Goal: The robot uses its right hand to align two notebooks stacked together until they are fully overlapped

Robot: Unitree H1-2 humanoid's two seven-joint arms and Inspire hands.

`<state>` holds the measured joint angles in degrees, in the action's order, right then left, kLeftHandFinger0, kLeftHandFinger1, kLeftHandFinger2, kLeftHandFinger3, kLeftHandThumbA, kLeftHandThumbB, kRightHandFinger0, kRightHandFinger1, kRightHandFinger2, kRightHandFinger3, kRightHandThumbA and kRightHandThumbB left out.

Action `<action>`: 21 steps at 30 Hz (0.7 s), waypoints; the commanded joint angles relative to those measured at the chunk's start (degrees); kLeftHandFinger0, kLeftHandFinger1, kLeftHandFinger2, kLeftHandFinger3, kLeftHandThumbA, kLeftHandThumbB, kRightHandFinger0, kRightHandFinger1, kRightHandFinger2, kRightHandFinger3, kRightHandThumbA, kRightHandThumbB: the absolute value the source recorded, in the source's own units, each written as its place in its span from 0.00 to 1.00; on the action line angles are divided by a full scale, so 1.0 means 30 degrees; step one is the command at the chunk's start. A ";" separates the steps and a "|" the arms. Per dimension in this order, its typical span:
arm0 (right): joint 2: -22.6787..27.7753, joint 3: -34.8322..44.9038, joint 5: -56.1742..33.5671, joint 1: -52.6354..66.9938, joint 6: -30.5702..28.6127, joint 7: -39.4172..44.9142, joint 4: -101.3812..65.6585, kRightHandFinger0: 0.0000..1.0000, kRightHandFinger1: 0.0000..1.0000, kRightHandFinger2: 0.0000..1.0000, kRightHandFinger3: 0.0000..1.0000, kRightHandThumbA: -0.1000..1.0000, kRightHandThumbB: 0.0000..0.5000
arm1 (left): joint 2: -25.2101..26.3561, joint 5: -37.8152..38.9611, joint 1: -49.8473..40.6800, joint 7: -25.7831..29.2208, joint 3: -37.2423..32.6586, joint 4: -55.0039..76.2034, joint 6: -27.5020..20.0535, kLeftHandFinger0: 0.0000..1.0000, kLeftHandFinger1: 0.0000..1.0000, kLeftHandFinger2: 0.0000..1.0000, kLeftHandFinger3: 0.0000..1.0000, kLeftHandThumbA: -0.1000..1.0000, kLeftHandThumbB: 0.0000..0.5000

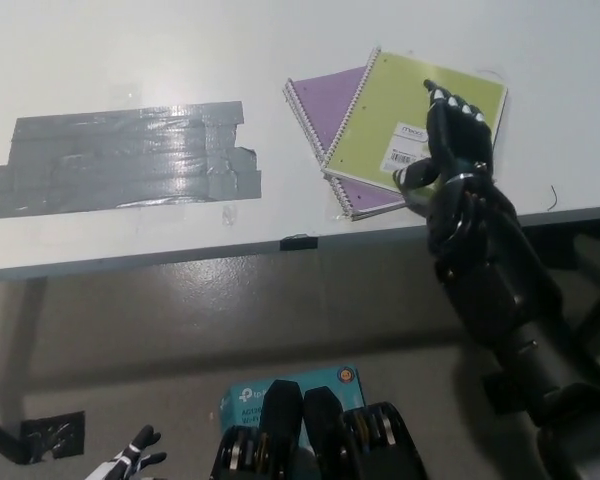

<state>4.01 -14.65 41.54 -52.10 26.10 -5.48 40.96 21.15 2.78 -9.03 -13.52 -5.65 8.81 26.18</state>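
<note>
Hovering over green notebook [410, 120], right hand [448, 140] w/ fingers extended, close together; purple notebook [325, 105] pokes out toward pic left; left hand [130, 463] low, fingers apart

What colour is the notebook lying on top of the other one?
The top notebook is yellow-green with a white label, over a purple notebook; the head view shows it.

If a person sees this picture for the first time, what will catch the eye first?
Probably the black right hand, held open over the green notebook near the table's front edge. That notebook sits skewed over a purple notebook, which shows at its left. A large grey tape patch lies on the white table, far left.
</note>
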 commanded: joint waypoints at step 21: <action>0.1678 -0.2891 0.0371 0.1037 -0.0869 0.0410 0.0403 1.00 1.00 1.00 1.00 0.86 0.32 | 0.0414 -0.0499 -0.0067 -0.0292 -0.0301 0.0939 0.0248 0.77 0.80 0.92 1.00 1.00 0.94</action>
<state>7.70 -21.17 41.54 -47.48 25.81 -5.94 42.57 21.15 1.80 -9.23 -13.56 -6.69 9.74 26.18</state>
